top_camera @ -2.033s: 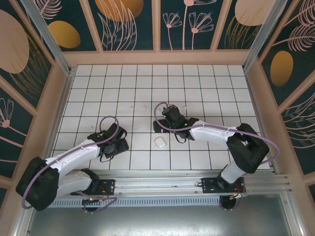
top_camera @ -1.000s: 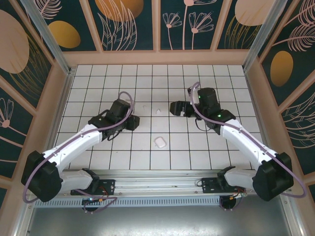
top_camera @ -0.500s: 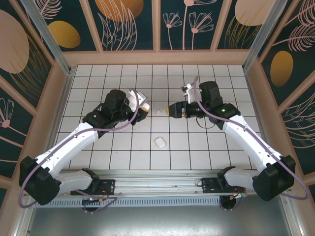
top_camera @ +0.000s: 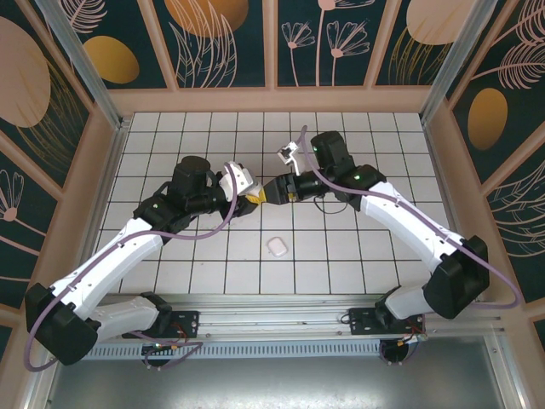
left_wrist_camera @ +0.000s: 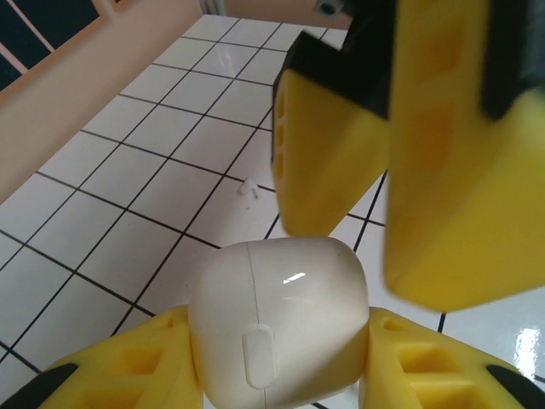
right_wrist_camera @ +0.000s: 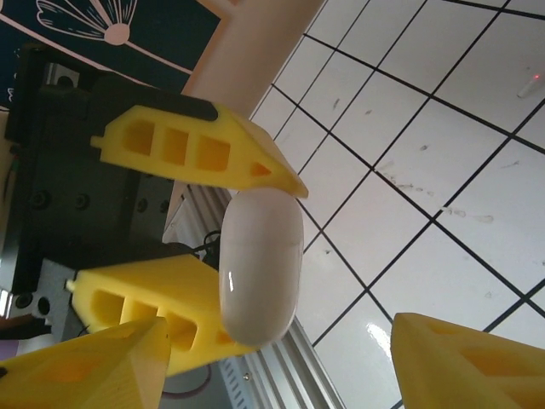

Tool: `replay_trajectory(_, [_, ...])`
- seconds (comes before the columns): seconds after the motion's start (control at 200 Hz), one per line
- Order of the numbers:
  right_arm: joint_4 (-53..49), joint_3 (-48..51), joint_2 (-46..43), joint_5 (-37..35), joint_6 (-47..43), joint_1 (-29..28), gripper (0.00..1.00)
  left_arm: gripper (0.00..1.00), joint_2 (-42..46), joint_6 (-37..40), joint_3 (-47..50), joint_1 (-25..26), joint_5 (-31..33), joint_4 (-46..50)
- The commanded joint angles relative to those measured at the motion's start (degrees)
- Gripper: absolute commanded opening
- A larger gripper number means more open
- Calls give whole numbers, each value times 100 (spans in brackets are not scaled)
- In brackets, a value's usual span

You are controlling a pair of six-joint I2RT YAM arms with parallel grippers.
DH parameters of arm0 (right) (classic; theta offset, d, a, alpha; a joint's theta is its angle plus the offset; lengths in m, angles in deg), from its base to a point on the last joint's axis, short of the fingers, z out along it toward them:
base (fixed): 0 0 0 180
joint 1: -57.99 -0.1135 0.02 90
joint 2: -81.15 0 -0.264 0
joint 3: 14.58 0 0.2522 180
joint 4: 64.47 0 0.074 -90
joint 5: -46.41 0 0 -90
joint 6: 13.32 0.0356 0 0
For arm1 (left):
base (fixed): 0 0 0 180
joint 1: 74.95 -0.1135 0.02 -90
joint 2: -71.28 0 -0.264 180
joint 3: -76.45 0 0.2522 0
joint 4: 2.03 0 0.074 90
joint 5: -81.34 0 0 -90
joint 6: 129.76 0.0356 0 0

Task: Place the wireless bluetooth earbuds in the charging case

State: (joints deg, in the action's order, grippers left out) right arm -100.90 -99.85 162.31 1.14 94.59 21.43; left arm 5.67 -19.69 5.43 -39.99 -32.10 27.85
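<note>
Your left gripper (left_wrist_camera: pixel 277 362) clamps a glossy white rounded plastic case (left_wrist_camera: pixel 277 315).
The right gripper (right_wrist_camera: pixel 281 366) straddles it, jaws apart; an off-centre pinch could squirt it free.

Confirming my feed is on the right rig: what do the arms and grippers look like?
The left arm and right arm have white shells, black joints, and a lilac cable looped alongside each. The left gripper and right gripper have black bodies and yellow wedge-shaped fingers with rectangular cut-outs.
</note>
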Motion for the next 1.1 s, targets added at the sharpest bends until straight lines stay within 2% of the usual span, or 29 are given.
replay_trajectory(0.0, [26, -238, 123, 173, -91, -76, 67, 22, 126, 146, -41, 41, -262, 40])
replay_trajectory(0.16, [6, -345, 296, 295, -111, -175, 57, 21, 188, 207, -21, 43, -231, 66])
replay_trajectory(0.375, [-23, -430, 445, 319, -122, -212, 27, 21, 223, 269, -37, 40, -132, 144])
replay_trajectory(0.44, [92, -384, 419, 282, -79, -212, 20, 23, 264, 256, -49, 41, -61, 146])
replay_trajectory(0.475, [186, -335, 396, 258, -31, -202, 18, 27, 305, 236, -58, 40, -19, 125])
replay_trajectory(0.631, [1158, 191, 130, 229, 505, -138, 9, 61, 620, -100, -49, 46, 275, -166])
replay_trajectory(0.691, [1534, 414, -19, 134, 725, -75, 8, 75, 715, -409, -106, 38, 480, -256])
replay_trajectory(0.761, [1942, 710, -248, -88, 1016, 82, 8, 79, 697, -868, -330, 36, 714, -173])
replay_trajectory(0.911, [3388, 1741, -982, -464, 1970, 677, 8, 78, 520, -2002, -676, -15, 651, -328])
replay_trajectory(1.001, [4372, 2313, -1399, -591, 2432, 921, 8, 77, 369, -3044, -674, -97, 282, -768])
replay_trajectory(1.091, [4942, 2610, -1651, -789, 2599, 955, 8, 77, 167, -4140, -487, -190, -460, -1565])
